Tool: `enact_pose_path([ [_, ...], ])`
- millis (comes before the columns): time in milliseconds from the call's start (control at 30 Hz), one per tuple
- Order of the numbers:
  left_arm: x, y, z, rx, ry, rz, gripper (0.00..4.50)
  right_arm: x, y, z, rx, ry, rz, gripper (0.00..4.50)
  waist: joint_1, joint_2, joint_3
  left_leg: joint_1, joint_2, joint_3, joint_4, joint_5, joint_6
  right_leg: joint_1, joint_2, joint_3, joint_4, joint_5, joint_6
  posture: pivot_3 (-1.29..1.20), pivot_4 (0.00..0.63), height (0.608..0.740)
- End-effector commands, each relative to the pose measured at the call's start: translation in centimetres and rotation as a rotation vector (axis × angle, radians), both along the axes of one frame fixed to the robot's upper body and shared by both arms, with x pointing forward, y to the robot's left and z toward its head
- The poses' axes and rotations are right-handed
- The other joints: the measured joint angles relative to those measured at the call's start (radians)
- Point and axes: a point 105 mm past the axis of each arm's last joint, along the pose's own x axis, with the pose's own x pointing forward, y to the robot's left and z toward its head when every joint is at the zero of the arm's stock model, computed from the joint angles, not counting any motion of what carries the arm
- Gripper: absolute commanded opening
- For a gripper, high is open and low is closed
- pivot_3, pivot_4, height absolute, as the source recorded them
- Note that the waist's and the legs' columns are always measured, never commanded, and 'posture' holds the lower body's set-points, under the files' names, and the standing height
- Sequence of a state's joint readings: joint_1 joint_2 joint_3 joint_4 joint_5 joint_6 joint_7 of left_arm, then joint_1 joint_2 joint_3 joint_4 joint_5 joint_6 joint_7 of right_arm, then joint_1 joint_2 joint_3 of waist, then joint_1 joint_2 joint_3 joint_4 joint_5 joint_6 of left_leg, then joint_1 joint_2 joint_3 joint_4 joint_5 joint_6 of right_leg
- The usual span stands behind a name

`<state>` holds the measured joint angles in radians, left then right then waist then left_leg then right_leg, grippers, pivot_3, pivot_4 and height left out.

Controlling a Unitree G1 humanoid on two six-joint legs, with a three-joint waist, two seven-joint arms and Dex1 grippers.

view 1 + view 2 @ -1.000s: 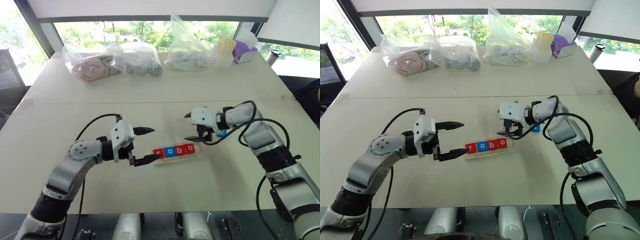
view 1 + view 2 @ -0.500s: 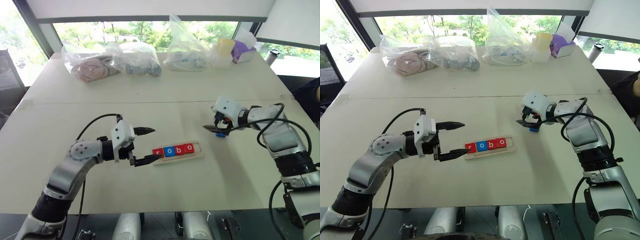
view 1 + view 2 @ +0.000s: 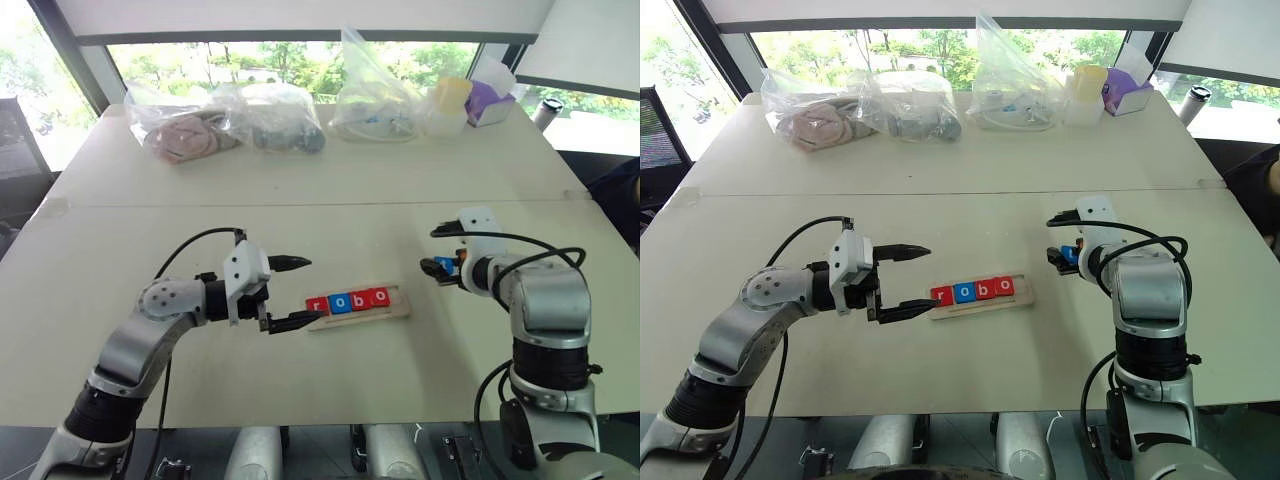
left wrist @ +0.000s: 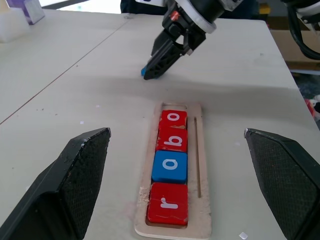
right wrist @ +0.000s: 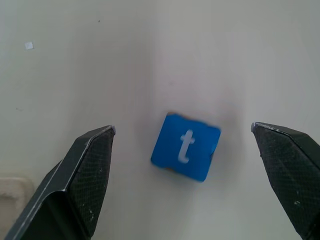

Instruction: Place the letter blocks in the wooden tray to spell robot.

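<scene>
Your wooden tray (image 3: 358, 303) lies on the pale desk (image 3: 300, 230) near its middle, and four letter blocks (image 4: 170, 165) already sit in it in a row: a red r (image 4: 168, 203), a blue o (image 4: 170, 166), a red b (image 4: 173, 140) and a red o (image 4: 173, 119). The slot at the tray's right end, past the last o, is bare wood. The fifth block, the blue t (image 5: 186, 146), lies flat on the desk well to the right of the tray (its letter faces up).

Your left pincer (image 3: 293, 292) hovers just beside the tray's left end, pointing along the row, with its two black fingers (image 4: 65, 187) spread wide and nothing between them. Your right pincer (image 3: 440, 250) is over the blue t, angled down toward it. Its fingers (image 5: 80, 175) stand wide apart on either side of the block and do not touch it.

Along the far edge of the desk you have clear plastic bags (image 3: 225, 120) with bundled contents, a yellow-lidded container (image 3: 450, 100) and a purple box (image 3: 487, 102).
</scene>
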<state>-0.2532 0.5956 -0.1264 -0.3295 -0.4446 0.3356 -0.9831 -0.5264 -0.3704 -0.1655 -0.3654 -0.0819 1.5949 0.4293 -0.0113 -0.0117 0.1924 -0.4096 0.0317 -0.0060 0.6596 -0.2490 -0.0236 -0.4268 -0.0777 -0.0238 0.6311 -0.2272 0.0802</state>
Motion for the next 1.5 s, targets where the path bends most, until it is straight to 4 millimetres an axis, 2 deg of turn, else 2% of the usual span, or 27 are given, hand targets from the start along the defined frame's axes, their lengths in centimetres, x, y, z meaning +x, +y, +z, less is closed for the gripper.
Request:
enact_pose_path([
  [33, 0.0, -0.2, 0.8, -0.009, -0.04, -0.019, 4.5, 0.1, -0.6, 0.6, 0.012, -0.029, -0.047, 4.47, 0.0, 0.0, 0.0, 0.0, 0.0, 0.0, 0.0, 0.0, 0.0, 0.0, 0.0, 0.0, 0.0, 0.0, 0.0, 0.0, 0.15, 0.74],
  [433, 0.0, -0.3, 0.8, -0.013, -0.045, -0.015, 4.5, 1.2, -0.5, -0.8, 0.037, -0.006, -0.076, 4.47, -0.003, 0.0, 0.0, 0.0, 0.0, 0.0, -0.002, 0.0, 0.0, 0.0, 0.0, 0.0, 0.0, 0.0, 0.0, 0.0, 0.15, 0.74],
  [567, 0.0, -0.3, 0.8, -0.016, -0.047, -0.01, 4.5, 1.2, -0.2, -1.1, 0.026, 0.0, -0.063, 2.69, -0.003, 0.0, 0.0, 0.0, 0.0, 0.0, -0.002, 0.0, 0.0, 0.0, 0.0, 0.0, 0.0, 0.0, 0.0, 0.0, 0.15, 0.74],
  [633, -0.1, -0.4, 0.8, -0.017, -0.047, -0.01, 4.5, 1.0, -0.2, -1.0, 0.017, -0.001, -0.057, 1.57, -0.003, 0.0, 0.0, 0.0, 0.0, 0.0, -0.002, 0.0, 0.0, 0.0, 0.0, 0.0, -0.001, 0.0, 0.0, 0.0, 0.15, 0.74],
  [667, -0.1, -0.4, 0.7, -0.017, -0.046, -0.01, 4.5, 0.9, -0.1, -1.0, 0.012, 0.0, -0.053, 1.16, -0.003, 0.0, 0.0, 0.0, 0.0, 0.0, -0.002, 0.0, 0.0, 0.0, 0.0, 0.0, -0.001, 0.0, 0.0, 0.0, 0.15, 0.74],
  [833, -0.2, -0.6, 0.4, -0.023, -0.043, -0.013, 4.5, -0.7, -0.5, -0.5, -0.039, 0.009, -0.027, 1.14, 0.002, 0.0, 0.0, 0.0, 0.0, 0.0, -0.003, 0.0, 0.0, 0.0, 0.0, 0.0, -0.001, -0.001, 0.0, 0.0, 0.15, 0.74],
  [1000, -0.3, -0.6, 0.2, -0.026, -0.04, -0.018, 4.5, -4.6, 0.2, -0.9, -0.045, -0.003, 0.131, 1.14, 0.003, -0.001, 0.0, 0.0, -0.001, -0.001, -0.009, 0.0, 0.0, 0.0, 0.0, 0.0, -0.004, -0.002, 0.002, 0.0, 0.15, 0.74],
  [1133, -0.3, -0.7, 0.1, -0.028, -0.04, -0.021, 4.5, -6.5, 0.5, -1.0, -0.051, 0.001, 0.191, 1.14, -0.001, -0.001, 0.0, 0.001, -0.001, -0.001, -0.011, 0.0, 0.0, -0.001, 0.0, 0.0, -0.004, -0.003, 0.003, 0.0, 0.15, 0.74],
  [1300, -0.3, -0.9, 0.0, -0.031, -0.04, -0.029, 4.5, -6.3, 0.3, -1.2, -0.029, 0.001, 0.152, 1.14, -0.001, -0.001, 0.0, 0.001, 0.0, -0.001, -0.01, 0.0, 0.0, -0.001, 0.0, 0.0, -0.004, -0.004, 0.004, 0.0, 0.15, 0.74],
  [1500, -0.1, -1.0, 0.1, -0.031, -0.044, -0.03, 4.5, -5.0, 0.4, -0.8, -0.012, -0.005, 0.124, 1.14, 0.0, -0.001, 0.0, 0.001, 0.0, -0.001, -0.01, 0.0, 0.0, -0.001, 0.0, 0.0, -0.005, -0.003, 0.004, 0.0, 0.15, 0.74],
])
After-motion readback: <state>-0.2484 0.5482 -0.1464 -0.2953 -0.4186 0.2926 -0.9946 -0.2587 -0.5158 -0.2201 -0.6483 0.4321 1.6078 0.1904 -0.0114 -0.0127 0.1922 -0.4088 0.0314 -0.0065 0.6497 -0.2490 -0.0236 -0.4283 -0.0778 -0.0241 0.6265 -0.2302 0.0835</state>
